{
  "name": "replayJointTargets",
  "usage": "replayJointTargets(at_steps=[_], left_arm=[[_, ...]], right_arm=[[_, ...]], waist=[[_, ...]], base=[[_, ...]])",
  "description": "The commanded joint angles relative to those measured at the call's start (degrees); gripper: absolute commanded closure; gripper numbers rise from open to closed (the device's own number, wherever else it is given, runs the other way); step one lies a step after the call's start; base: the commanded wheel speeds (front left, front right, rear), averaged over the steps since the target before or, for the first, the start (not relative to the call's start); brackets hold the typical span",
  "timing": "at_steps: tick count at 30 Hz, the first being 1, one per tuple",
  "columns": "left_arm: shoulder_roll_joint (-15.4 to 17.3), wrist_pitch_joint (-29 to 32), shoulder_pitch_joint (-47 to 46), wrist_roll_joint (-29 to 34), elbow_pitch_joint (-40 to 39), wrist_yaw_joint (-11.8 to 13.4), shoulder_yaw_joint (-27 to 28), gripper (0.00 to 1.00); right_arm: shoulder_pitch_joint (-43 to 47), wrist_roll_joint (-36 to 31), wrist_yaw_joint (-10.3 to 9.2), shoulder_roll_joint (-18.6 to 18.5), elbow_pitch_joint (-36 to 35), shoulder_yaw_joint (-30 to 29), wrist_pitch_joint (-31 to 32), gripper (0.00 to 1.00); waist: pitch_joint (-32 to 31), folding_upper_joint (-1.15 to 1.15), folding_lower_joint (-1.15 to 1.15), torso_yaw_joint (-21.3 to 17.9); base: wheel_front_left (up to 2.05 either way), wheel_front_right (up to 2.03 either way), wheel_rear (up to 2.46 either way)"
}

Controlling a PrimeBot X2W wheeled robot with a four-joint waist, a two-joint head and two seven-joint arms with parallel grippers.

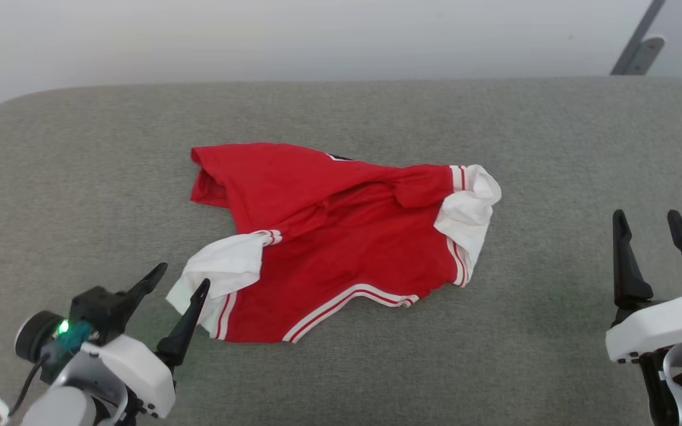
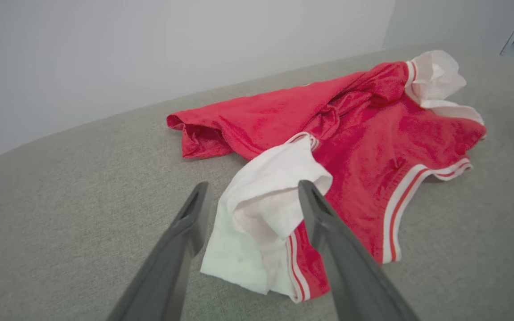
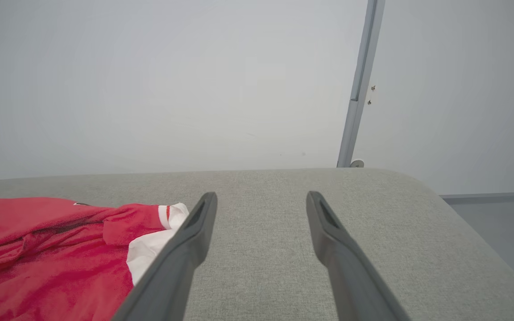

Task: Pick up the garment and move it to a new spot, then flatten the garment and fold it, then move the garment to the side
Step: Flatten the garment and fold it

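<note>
The garment (image 1: 347, 248), a red jersey with white sleeves and red-and-white striped trim, lies crumpled in the middle of a grey padded surface (image 1: 80, 177); the garment (image 2: 373, 142) also shows in the left wrist view and the garment (image 3: 51, 249) at the lower left of the right wrist view. My left gripper (image 1: 182, 279) is open at the lower left, its fingers pointing toward the near white sleeve (image 2: 266, 200), well above the table. My right gripper (image 1: 647, 220) stands open at the lower right, well clear of the shirt, with nothing between its fingers.
The grey surface has rounded corners; its far edge (image 1: 341, 83) meets a pale wall. A grey metal post (image 3: 359, 84) stands behind the right far corner. Floor (image 3: 502, 223) drops away past the surface's right edge.
</note>
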Motion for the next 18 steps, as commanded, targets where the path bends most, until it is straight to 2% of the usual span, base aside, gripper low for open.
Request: replayJointTargets(at_steps=[1, 5, 8, 11, 12, 13, 18], left_arm=[[0.8, 1.3, -1.5, -0.2, 0.4, -0.2, -0.8, 0.0], [4.5, 5.8, -5.1, -0.4, 2.4, -0.2, -4.5, 0.0], [5.9, 8.4, -7.2, -0.3, 5.4, 0.0, -5.3, 0.0], [5.7, 10.7, -9.0, -1.3, 8.3, -0.1, -5.6, 0.0], [5.8, 11.5, -9.7, -1.8, 8.8, -0.1, -5.9, 0.47], [6.0, 12.1, -10.3, -2.9, 9.2, -0.1, -6.0, 1.0], [7.7, 14.2, -12.2, -6.1, 9.3, -0.1, -7.7, 1.0]], right_arm=[[0.6, 0.6, -0.02, 0.0, 0.4, 0.1, -0.9, 0.0], [0.6, 2.5, -0.03, 0.0, 1.9, 0.7, -2.8, 0.0], [0.2, 3.3, -0.02, 0.0, 2.5, 1.3, -3.6, 0.0], [-0.5, 3.8, -0.02, 0.0, 3.3, 1.9, -4.2, 0.0], [-0.6, 4.0, -0.03, 0.0, 3.5, 2.0, -4.3, 0.0], [-0.7, 4.0, -0.02, 0.0, 3.7, 2.2, -4.4, 0.0], [-0.8, 4.2, -0.02, 0.0, 4.0, 2.8, -5.4, 0.0]], waist=[[0.8, 0.0, 0.0, -0.9], [2.0, 0.0, 0.0, -2.7], [2.7, 0.0, 0.0, -3.6], [3.3, 0.0, 0.0, -4.4], [3.5, 0.0, 0.0, -4.6], [3.7, 0.0, 0.0, -4.8], [4.2, 0.0, 0.0, -5.2]], base=[[0.0, 0.0, 0.0], [0.0, 0.0, 0.0], [0.0, 0.0, 0.0], [0.0, 0.0, 0.0], [0.0, 0.0, 0.0], [0.0, 0.0, 0.0], [0.0, 0.0, 0.0]])
